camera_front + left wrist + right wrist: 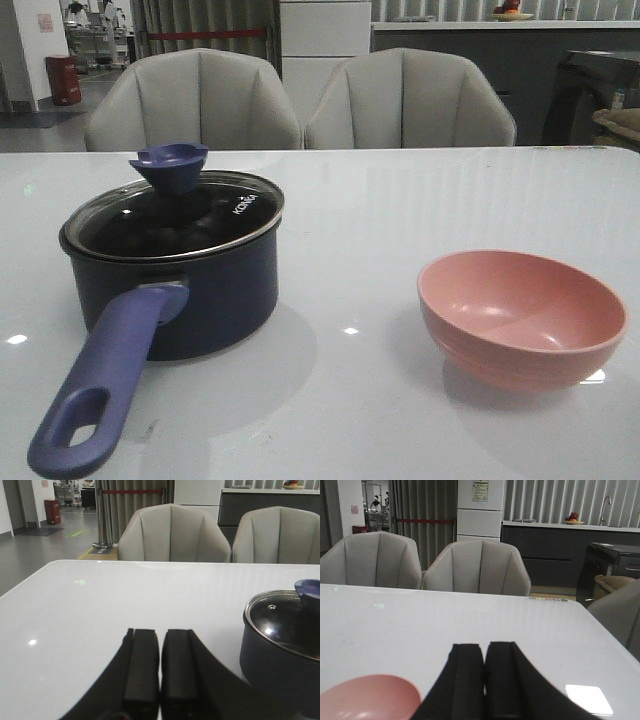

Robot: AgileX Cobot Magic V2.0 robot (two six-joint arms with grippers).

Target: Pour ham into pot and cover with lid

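The dark navy pot stands on the white table at the left, its purple-blue handle pointing toward the front edge. The glass lid with the blue knob sits on it. The pot also shows in the left wrist view. No ham shows; the pot's inside is dark under the lid. The pink bowl at the right looks empty. My left gripper is shut and empty, left of the pot. My right gripper is shut and empty, beside the bowl. Neither gripper shows in the front view.
Two grey chairs stand behind the table's far edge. The white table reflects ceiling lights. A dark counter and cabinet lie beyond at the back right.
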